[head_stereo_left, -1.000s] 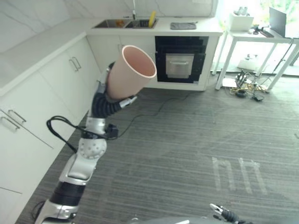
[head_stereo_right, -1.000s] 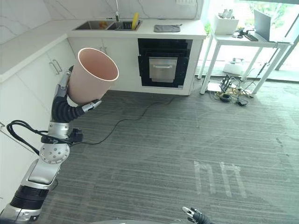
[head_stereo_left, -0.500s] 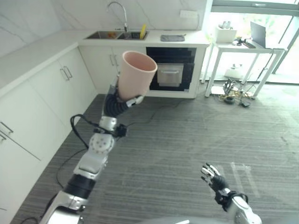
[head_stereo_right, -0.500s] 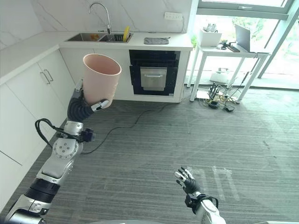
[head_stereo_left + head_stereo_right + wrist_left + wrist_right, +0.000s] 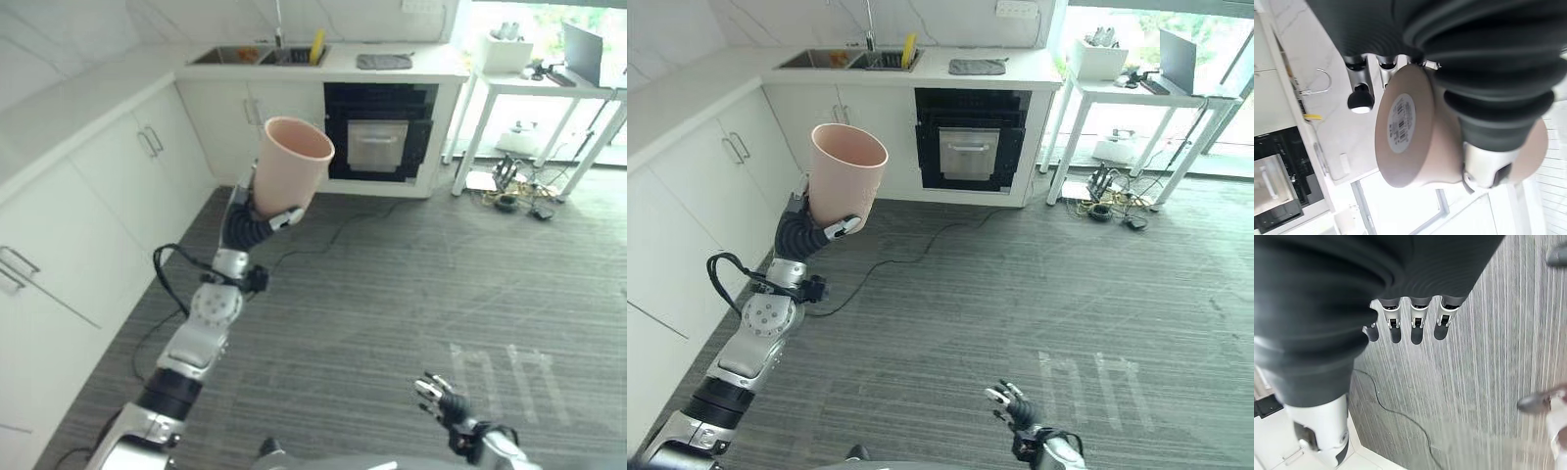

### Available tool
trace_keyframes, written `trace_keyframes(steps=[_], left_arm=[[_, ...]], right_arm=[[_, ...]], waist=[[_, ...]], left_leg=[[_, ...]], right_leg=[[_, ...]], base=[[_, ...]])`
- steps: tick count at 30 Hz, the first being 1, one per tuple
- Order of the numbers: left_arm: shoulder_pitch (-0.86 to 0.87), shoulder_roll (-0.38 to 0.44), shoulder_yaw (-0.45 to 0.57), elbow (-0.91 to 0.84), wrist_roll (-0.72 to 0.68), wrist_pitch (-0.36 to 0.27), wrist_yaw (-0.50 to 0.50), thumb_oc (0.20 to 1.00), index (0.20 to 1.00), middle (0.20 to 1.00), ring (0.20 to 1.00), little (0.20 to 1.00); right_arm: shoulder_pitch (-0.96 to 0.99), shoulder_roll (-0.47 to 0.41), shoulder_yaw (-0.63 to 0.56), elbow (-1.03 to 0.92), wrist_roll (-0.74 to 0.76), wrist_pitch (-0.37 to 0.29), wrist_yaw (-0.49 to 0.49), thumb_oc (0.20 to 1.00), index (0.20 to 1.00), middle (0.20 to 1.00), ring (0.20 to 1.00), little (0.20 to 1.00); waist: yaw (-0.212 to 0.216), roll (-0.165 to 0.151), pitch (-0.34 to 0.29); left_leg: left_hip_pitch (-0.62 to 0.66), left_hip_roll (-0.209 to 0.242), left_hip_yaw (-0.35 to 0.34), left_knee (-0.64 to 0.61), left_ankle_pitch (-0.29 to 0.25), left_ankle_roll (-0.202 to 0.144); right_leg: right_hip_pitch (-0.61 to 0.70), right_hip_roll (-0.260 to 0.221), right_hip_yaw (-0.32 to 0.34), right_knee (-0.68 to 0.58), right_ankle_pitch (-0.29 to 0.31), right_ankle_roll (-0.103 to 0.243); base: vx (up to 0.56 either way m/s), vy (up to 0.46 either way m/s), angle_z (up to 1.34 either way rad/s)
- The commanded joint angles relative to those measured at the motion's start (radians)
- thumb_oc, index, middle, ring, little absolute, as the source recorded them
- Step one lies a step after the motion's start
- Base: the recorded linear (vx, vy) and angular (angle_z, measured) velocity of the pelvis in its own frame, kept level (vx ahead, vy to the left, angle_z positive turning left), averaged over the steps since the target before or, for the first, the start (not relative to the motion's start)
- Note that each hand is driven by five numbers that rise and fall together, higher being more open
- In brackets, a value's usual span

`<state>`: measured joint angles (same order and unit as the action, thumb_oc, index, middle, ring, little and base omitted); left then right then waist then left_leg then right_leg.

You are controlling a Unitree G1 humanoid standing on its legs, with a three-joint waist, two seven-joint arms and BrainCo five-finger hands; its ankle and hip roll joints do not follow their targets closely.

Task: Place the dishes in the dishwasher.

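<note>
Over on the left ran a row of white cabinets (image 5: 93, 186) under a pale counter (image 5: 69, 103), and in front of them the left hand (image 5: 809, 221) was up at chest height with its fingers and thumb wrapped round the lower body of the pink cup (image 5: 291, 166). The cup sat mouth-up, tipped a little toward the far wall; in the left wrist view its flat base with a round sticker (image 5: 1402, 120) faced the camera, fingers (image 5: 1360, 95) on one side and the thumb pressing the other. That looked like a secure hold, low on the cup.

Moving across, the sink (image 5: 260, 56) with a yellow item standing in it sat at the back, and beside it the dark-fronted appliance (image 5: 380, 132) under the counter, its door closed and well apart from the cup. A white side table (image 5: 549, 83) stood further right, with cables on the floor (image 5: 411, 294) beneath it.

Down at the lower right, the right hand (image 5: 1011, 406) hung low over the grey floor, fingers spread and holding nothing.

The carry was the step in hand, I judged. To do it well: keep the cup upright, grip unchanged, and close on that dark appliance squarely. With its door closed, the free right hand would likely have to open it first, so the cup should wait clear of the door's swing.
</note>
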<state>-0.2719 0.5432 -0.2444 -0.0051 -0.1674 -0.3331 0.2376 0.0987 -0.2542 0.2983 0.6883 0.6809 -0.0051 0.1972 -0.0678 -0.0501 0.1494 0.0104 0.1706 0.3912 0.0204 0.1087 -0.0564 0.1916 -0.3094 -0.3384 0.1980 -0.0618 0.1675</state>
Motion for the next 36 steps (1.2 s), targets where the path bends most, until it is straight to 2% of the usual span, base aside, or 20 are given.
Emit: trace_keyframes(steps=[1, 3, 4, 5, 7, 9, 11, 12, 15, 17, 20, 23, 25, 26, 27, 28, 30, 33, 34, 36], left_arm=[[-0.072, -0.006, -0.003, -0.032, 0.019, -0.051, -0.014, 0.200, 0.200, 0.200, 0.200, 0.200], [-0.081, 0.001, -0.013, -0.038, 0.026, -0.035, -0.015, 0.200, 0.200, 0.200, 0.200, 0.200], [-0.082, 0.000, -0.014, -0.035, 0.035, -0.027, -0.006, 0.200, 0.200, 0.200, 0.200, 0.200], [-0.084, 0.002, -0.014, -0.033, 0.037, -0.017, 0.002, 0.200, 0.200, 0.200, 0.200, 0.200], [-0.093, 0.010, -0.015, -0.031, 0.036, -0.002, 0.008, 0.200, 0.200, 0.200, 0.200, 0.200], [-0.102, 0.010, -0.018, -0.032, 0.042, 0.016, 0.011, 0.200, 0.200, 0.200, 0.200, 0.200], [-0.096, 0.003, -0.019, -0.036, 0.060, 0.028, 0.019, 0.200, 0.200, 0.200, 0.200, 0.200], [-0.093, -0.004, -0.030, -0.029, 0.081, 0.034, 0.020, 0.200, 0.200, 0.200, 0.200, 0.200], [-0.092, 0.001, -0.031, -0.018, 0.100, 0.009, 0.001, 0.200, 0.200, 0.200, 0.200, 0.200], [-0.097, 0.007, -0.032, -0.024, 0.102, 0.005, -0.004, 0.200, 0.200, 0.200, 0.200, 0.200], [-0.102, 0.016, -0.029, -0.026, 0.057, 0.021, 0.000, 0.200, 0.200, 0.200, 0.200, 0.200], [-0.067, 0.007, 0.003, -0.040, 0.064, 0.029, 0.002, 0.200, 0.200, 0.200, 0.200, 0.200], [-0.055, 0.001, 0.024, -0.060, 0.045, 0.062, 0.006, 0.200, 0.200, 0.200, 0.200, 0.200], [-0.038, -0.015, 0.037, -0.070, 0.042, 0.078, 0.003, 0.200, 0.200, 0.200, 0.200, 0.200], [-0.036, -0.022, 0.040, -0.065, 0.050, 0.080, 0.001, 0.200, 0.200, 0.200, 0.200, 0.200], [-0.039, -0.024, 0.037, -0.059, 0.056, 0.081, 0.003, 0.200, 0.200, 0.200, 0.200, 0.200], [-0.016, -0.018, 0.001, -0.076, 0.094, 0.066, 0.091, 0.200, 0.200, 0.200, 0.200, 0.200], [-0.016, -0.018, 0.001, -0.076, 0.094, 0.066, 0.091, 0.200, 0.200, 0.200, 0.200, 0.200], [0.067, -0.033, 0.043, -0.117, 0.117, 0.012, 0.088, 0.200, 0.200, 0.200, 0.200, 0.200], [0.073, -0.038, 0.055, -0.098, 0.113, -0.004, 0.073, 0.200, 0.200, 0.200, 0.200, 0.200]], right_arm=[[-0.038, -0.032, -0.059, -0.050, 0.072, -0.054, -0.011, 1.000, 1.000, 1.000, 1.000, 1.000], [-0.031, -0.020, -0.066, -0.069, 0.059, -0.057, -0.018, 1.000, 1.000, 1.000, 1.000, 1.000], [-0.027, -0.009, -0.066, -0.075, 0.036, -0.054, -0.017, 1.000, 1.000, 1.000, 1.000, 1.000], [-0.029, 0.002, -0.063, -0.070, 0.017, -0.054, -0.014, 1.000, 1.000, 1.000, 1.000, 1.000], [-0.026, 0.005, -0.062, -0.067, 0.010, -0.055, -0.004, 1.000, 1.000, 1.000, 1.000, 1.000], [-0.017, 0.000, -0.059, -0.071, 0.009, -0.061, 0.006, 1.000, 1.000, 1.000, 1.000, 1.000], [-0.016, -0.006, -0.057, -0.082, 0.016, -0.057, 0.010, 1.000, 1.000, 1.000, 1.000, 1.000], [-0.018, 0.009, -0.056, -0.102, 0.017, -0.056, -0.002, 1.000, 1.000, 1.000, 1.000, 1.000], [-0.012, 0.039, -0.083, -0.110, -0.011, -0.059, 0.008, 1.000, 1.000, 1.000, 1.000, 1.000], [-0.014, 0.051, -0.080, -0.124, -0.023, -0.062, -0.002, 1.000, 1.000, 1.000, 1.000, 1.000], [-0.036, 0.036, -0.058, -0.114, 0.000, -0.044, -0.025, 1.000, 1.000, 1.000, 1.000, 1.000], [-0.048, 0.005, -0.038, -0.120, -0.026, -0.002, -0.014, 1.000, 1.000, 1.000, 1.000, 1.000], [-0.051, -0.018, -0.039, -0.104, -0.027, 0.018, -0.005, 1.000, 1.000, 1.000, 1.000, 1.000], [-0.045, -0.041, -0.053, -0.092, -0.039, 0.026, 0.018, 1.000, 1.000, 1.000, 1.000, 1.000], [-0.041, -0.053, -0.062, -0.086, -0.040, 0.025, 0.035, 1.000, 1.000, 1.000, 1.000, 1.000], [-0.039, -0.057, -0.064, -0.082, -0.038, 0.023, 0.043, 1.000, 1.000, 1.000, 1.000, 1.000], [-0.050, -0.057, -0.045, -0.093, -0.048, 0.020, 0.046, 1.000, 1.000, 1.000, 1.000, 1.000], [-0.049, -0.057, -0.045, -0.093, -0.048, 0.020, 0.046, 1.000, 1.000, 1.000, 1.000, 1.000], [0.001, -0.076, -0.075, -0.123, -0.066, 0.009, 0.063, 1.000, 1.000, 1.000, 1.000, 1.000], [0.018, -0.083, -0.075, -0.111, -0.069, 0.003, 0.066, 1.000, 1.000, 1.000, 1.000, 1.000]], waist=[[0.034, 0.089, -0.037], [0.034, 0.091, -0.036], [0.034, 0.084, -0.034], [0.031, 0.089, -0.034], [0.017, 0.085, -0.031], [0.001, 0.077, -0.024], [-0.014, 0.068, -0.017], [-0.050, 0.042, 0.006], [-0.059, 0.045, 0.031], [-0.036, 0.053, 0.034], [-0.049, 0.041, 0.023], [-0.062, 0.035, -0.019], [-0.069, 0.041, -0.042], [-0.066, 0.036, -0.046], [-0.063, 0.038, -0.042], [-0.060, 0.044, -0.037], [-0.015, 0.069, -0.010], [-0.015, 0.068, -0.010], [-0.006, 0.092, 0.006], [-0.013, 0.096, -0.007]], left_leg=[[-0.033, 0.014, -0.062, -0.009, -0.036, -0.007], [-0.030, -0.011, -0.057, -0.009, -0.057, 0.023], [-0.009, -0.042, -0.050, -0.020, -0.072, 0.041], [0.008, -0.058, -0.037, -0.032, -0.086, 0.051], [0.020, -0.072, -0.029, -0.029, -0.101, 0.046], [0.046, -0.088, -0.041, -0.025, -0.119, 0.037], [0.095, -0.108, -0.038, -0.034, -0.144, 0.039], [0.168, -0.144, -0.033, -0.042, -0.224, 0.054], [0.203, -0.148, -0.035, -0.015, -0.291, 0.065], [0.199, -0.160, -0.027, 0.049, -0.343, 0.077], [0.178, -0.167, -0.014, 0.177, -0.393, 0.102], [0.178, -0.150, 0.026, 0.347, -0.449, 0.100], [0.163, -0.120, 0.066, 0.496, -0.364, 0.051], [0.086, -0.056, 0.073, 0.647, -0.226, -0.016], [0.038, -0.025, 0.070, 0.652, -0.195, -0.029], [0.011, -0.013, 0.069, 0.617, -0.182, -0.029], [-0.092, 0.060, 0.052, 0.257, -0.035, -0.031], [-0.091, 0.059, 0.053, 0.254, -0.034, -0.031], [-0.097, 0.202, -0.020, 0.088, 0.091, -0.106], [-0.044, 0.193, 0.015, 0.051, 0.052, -0.109]], right_leg=[[-0.143, 0.144, 0.018, 0.329, -0.177, -0.005], [-0.209, 0.126, 0.023, 0.470, -0.122, 0.027], [-0.249, 0.087, 0.027, 0.542, -0.077, 0.045], [-0.286, 0.098, 0.027, 0.539, -0.043, 0.048], [-0.283, 0.140, 0.017, 0.437, -0.042, 0.043], [-0.268, 0.142, -0.004, 0.291, -0.029, 0.027], [-0.292, 0.093, -0.034, 0.146, 0.028, 0.019], [-0.380, -0.024, -0.002, 0.007, 0.209, 0.067], [-0.442, -0.104, 0.017, -0.059, 0.276, 0.092], [-0.410, -0.123, -0.038, -0.022, 0.252, 0.094], [-0.418, -0.093, -0.030, 0.061, 0.227, 0.069], [-0.400, -0.030, -0.063, 0.100, 0.131, 0.026], [-0.355, 0.034, -0.087, 0.079, 0.070, -0.029], [-0.291, 0.093, -0.083, 0.026, 0.044, -0.077], [-0.258, 0.116, -0.081, 0.005, 0.031, -0.091], [-0.238, 0.130, -0.076, -0.002, 0.019, -0.097], [-0.125, 0.188, -0.031, -0.042, -0.028, -0.082], [-0.124, 0.188, -0.031, -0.042, -0.027, -0.082], [-0.116, 0.139, -0.034, -0.022, -0.048, -0.051], [-0.120, 0.109, -0.060, 0.037, -0.081, -0.038]], base=[[0.36, 0.231, 0.25], [0.29, 0.172, 0.12], [0.32, 0.156, 0.03], [0.27, 0.100, -0.10], [0.29, -0.033, -0.52], [0.31, -0.112, -0.27], [0.42, -0.233, 0.09], [0.51, -0.311, 0.11], [0.57, -0.364, 0.40], [0.65, -0.452, 0.51], [0.57, -0.426, 0.15], [0.63, -0.450, -0.36], [0.58, -0.370, -0.12], [0.50, -0.294, -0.33], [0.45, -0.227, -0.96], [0.49, -0.046, -1.15], [0.47, 0.120, -0.80], [0.25, 0.187, -1.23], [0.75, 0.512, -0.40], [0.64, 0.398, -1.07]])
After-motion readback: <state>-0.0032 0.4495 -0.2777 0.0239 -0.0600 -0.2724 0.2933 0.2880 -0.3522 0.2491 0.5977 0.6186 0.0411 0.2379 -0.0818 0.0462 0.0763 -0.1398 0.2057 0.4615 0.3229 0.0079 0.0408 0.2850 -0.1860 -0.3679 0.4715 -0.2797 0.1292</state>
